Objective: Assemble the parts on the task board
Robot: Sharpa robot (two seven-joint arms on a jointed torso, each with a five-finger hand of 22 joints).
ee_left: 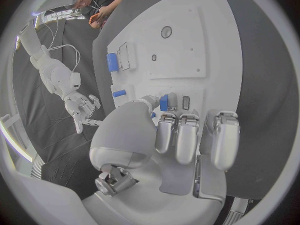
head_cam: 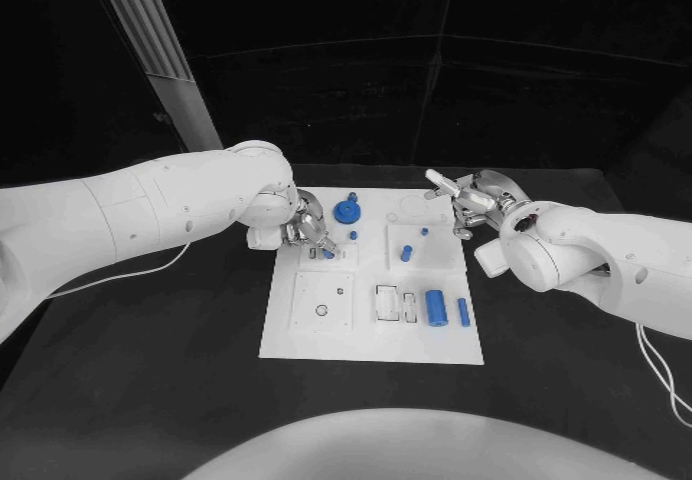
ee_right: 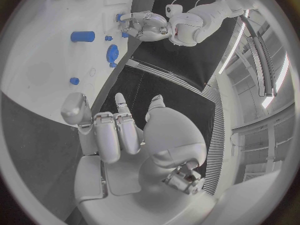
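Assembly part-done, you will note: left hand (head_cam: 300, 232) pinches a blue part (ee_left: 164, 102) over the board (head_cam: 289, 340), right hand (head_cam: 473, 200) idle, fingers apart, several parts unseated

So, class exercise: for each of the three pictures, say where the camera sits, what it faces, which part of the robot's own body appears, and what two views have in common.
Head view: on the robot's head, looking down at the task board; both white arms enter, left hand and right hand at the board's far end.
Left wrist view: behind the left hand, facing the board; the right hand shows beyond.
Right wrist view: behind the right hand, beside the board's edge.
Shared: the blue gear-like part appears in head and right wrist views.
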